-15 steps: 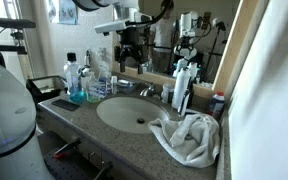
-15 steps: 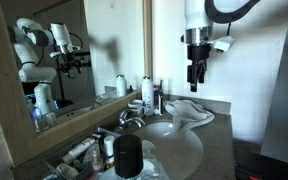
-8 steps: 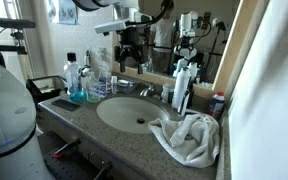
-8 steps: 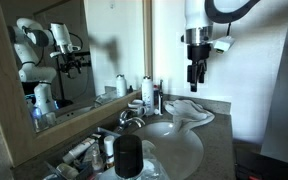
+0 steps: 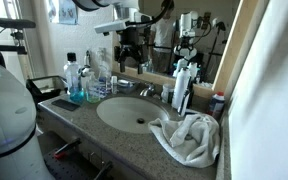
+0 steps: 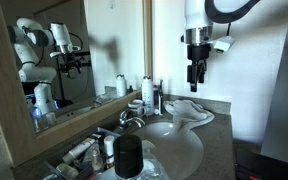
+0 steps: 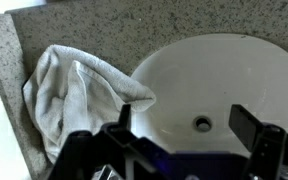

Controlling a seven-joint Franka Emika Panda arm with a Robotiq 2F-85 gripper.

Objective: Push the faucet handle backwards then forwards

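Observation:
The faucet handle [image 5: 147,88] is a short chrome lever on a small tap behind the oval white basin [image 5: 114,118]. It also shows in an exterior view [image 6: 127,115], with the basin [image 6: 184,150] in front of it. My gripper [image 5: 131,64] hangs open and empty, high above the basin and well clear of the tap [image 6: 194,80]. In the wrist view its two dark fingers [image 7: 189,125] frame the basin [image 7: 234,70] and its drain; the faucet is out of that view.
A crumpled white towel [image 5: 189,138] [image 6: 192,112] [image 7: 79,95] lies on the counter beside the basin. A tall white bottle stands by the tap. A blue-liquid bottle [image 5: 74,82] stands on the other side. A mirror backs the counter.

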